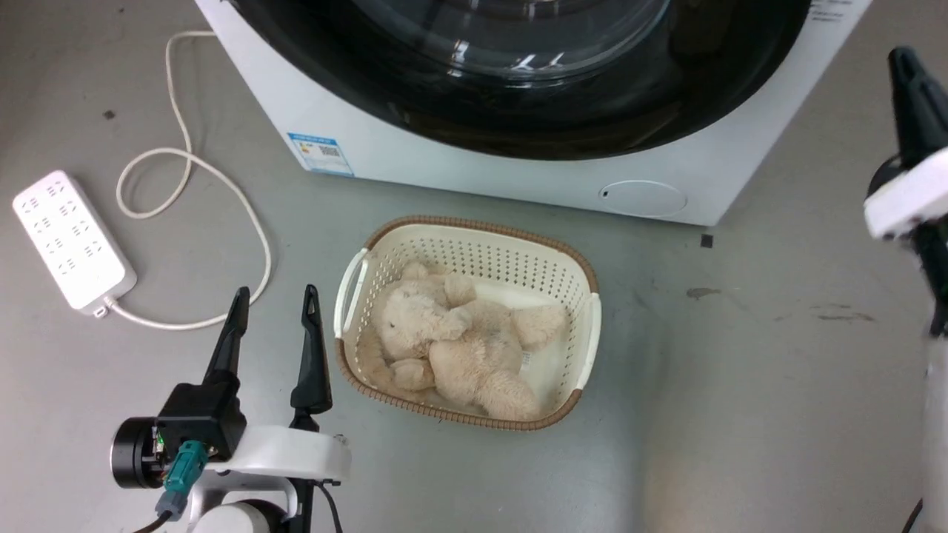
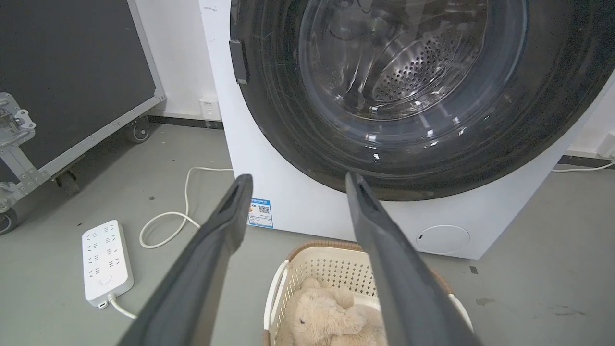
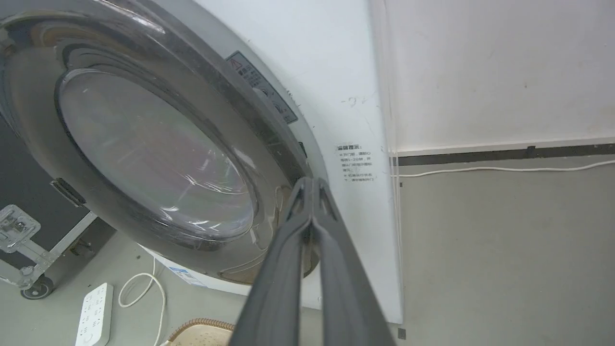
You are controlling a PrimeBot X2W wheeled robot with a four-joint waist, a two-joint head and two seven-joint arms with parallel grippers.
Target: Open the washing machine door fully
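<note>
Power strip [image 1: 70, 240] with looped white cable [image 1: 185, 163] at far left on the grey floor [image 1: 740, 385], then left gripper [image 1: 275, 292] at lower left, fingers spread wide, nothing between them. Cream basket [image 1: 474, 224] at centre with a plush bear [image 1: 459, 340] lying inside; just behind it the washing machine door [image 1: 518, 126], glossy black around clear glass, standing slightly ajar from the white front [image 1: 355, 126], small round flap [image 1: 643, 198] below its right side. Right gripper [image 1: 907, 74] at far right, raised, fingers pressed together on nothing visible, tips just beside the door's right edge in the right wrist view, contact impossible to tell.
</note>
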